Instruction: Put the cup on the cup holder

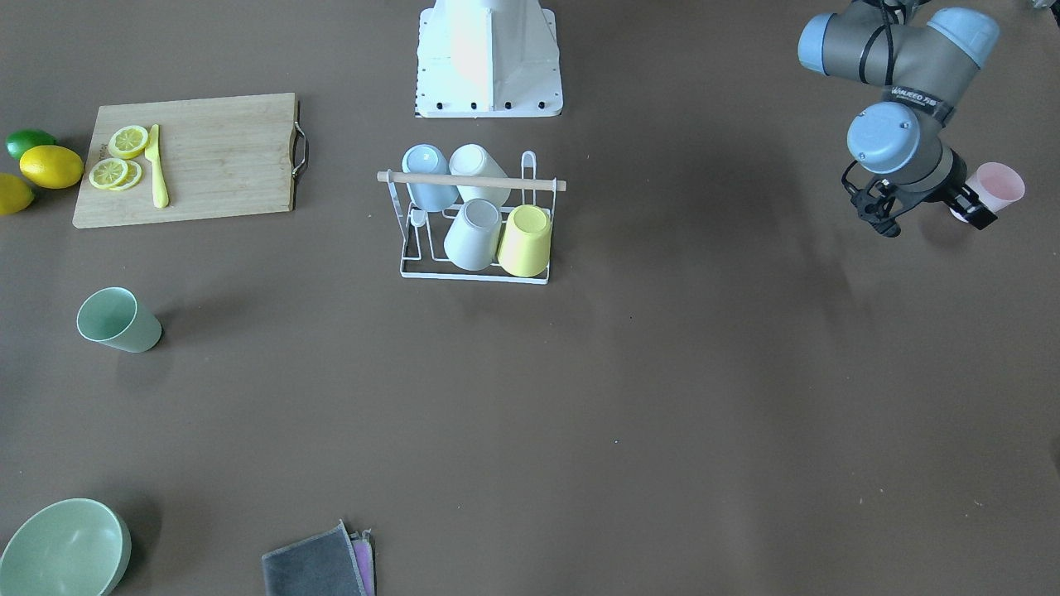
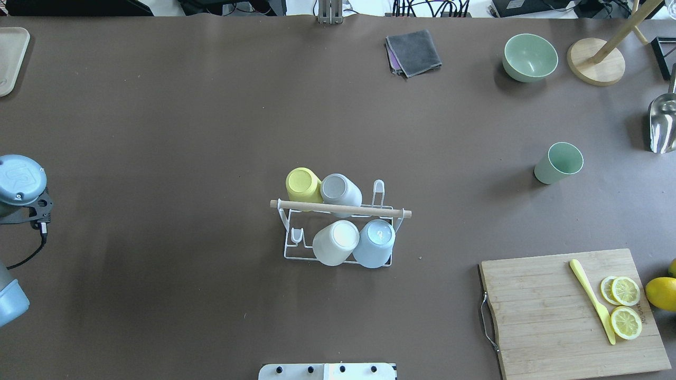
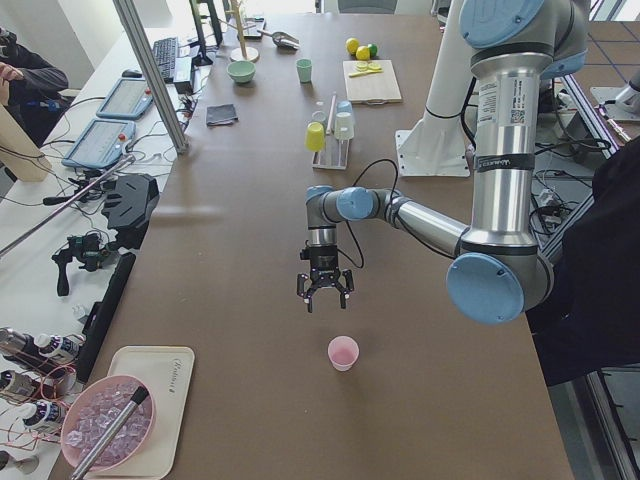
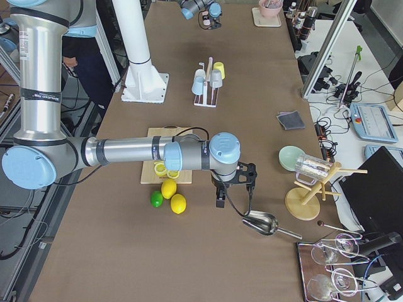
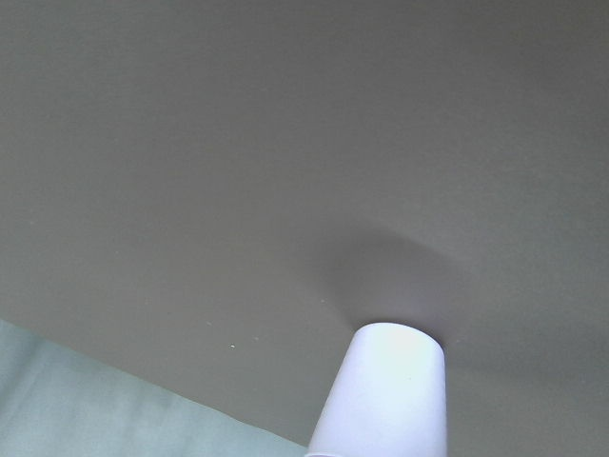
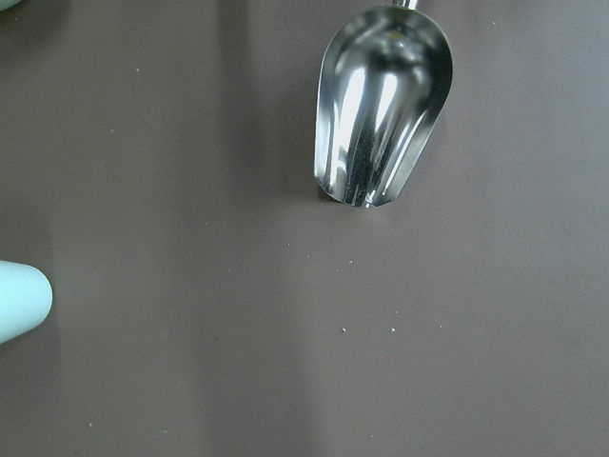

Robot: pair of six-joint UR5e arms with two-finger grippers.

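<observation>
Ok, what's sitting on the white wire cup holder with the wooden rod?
The cup holder carries four upturned plastic cups: a yellow cup, a grey cup, a white cup and a pale blue cup. Two prongs stand bare. The prongs under the cups are hidden.

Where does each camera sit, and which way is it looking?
Front-facing: across the table, down on the cup holder; left arm, white base show.
Overhead: above the table, down on that same holder; left arm's edge.
Exterior left: table's end; left arm near pink cup.
Exterior right: opposite end; right arm by metal scoop.
Left wrist: down at that pink cup; no body.
Right wrist: down at that scoop; no body.
</observation>
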